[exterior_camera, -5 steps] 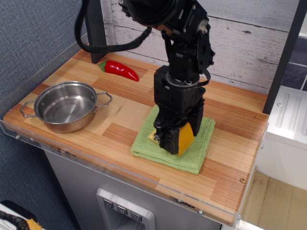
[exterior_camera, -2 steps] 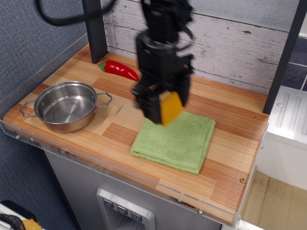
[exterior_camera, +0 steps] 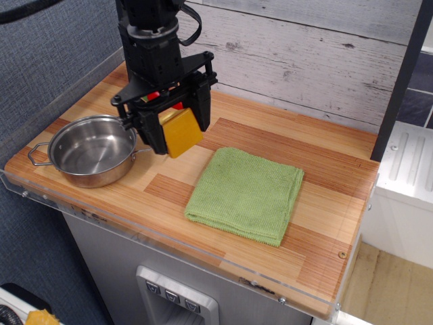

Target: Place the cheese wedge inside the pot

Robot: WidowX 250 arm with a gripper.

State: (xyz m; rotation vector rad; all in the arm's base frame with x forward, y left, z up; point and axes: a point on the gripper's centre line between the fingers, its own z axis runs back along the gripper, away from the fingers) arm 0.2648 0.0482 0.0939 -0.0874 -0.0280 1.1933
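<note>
My gripper [exterior_camera: 177, 133] is shut on the cheese wedge [exterior_camera: 181, 133], whose orange rind side faces the camera. It holds the wedge in the air above the wooden counter, just right of the pot [exterior_camera: 93, 150]. The pot is a shallow shiny steel one with two wire loop handles. It stands empty at the left front of the counter. My arm hides the pot's right handle.
A folded green cloth [exterior_camera: 247, 193] lies right of the middle of the counter [exterior_camera: 325, 203]. A red pepper [exterior_camera: 157, 97] at the back left is mostly hidden behind my gripper. A plank wall runs along the back and a dark post [exterior_camera: 402, 74] stands at the right.
My gripper lifted the cheese wedge off the green cloth and carried it left and back, from above the cloth to beside the pot. The pot and cloth have not moved.
</note>
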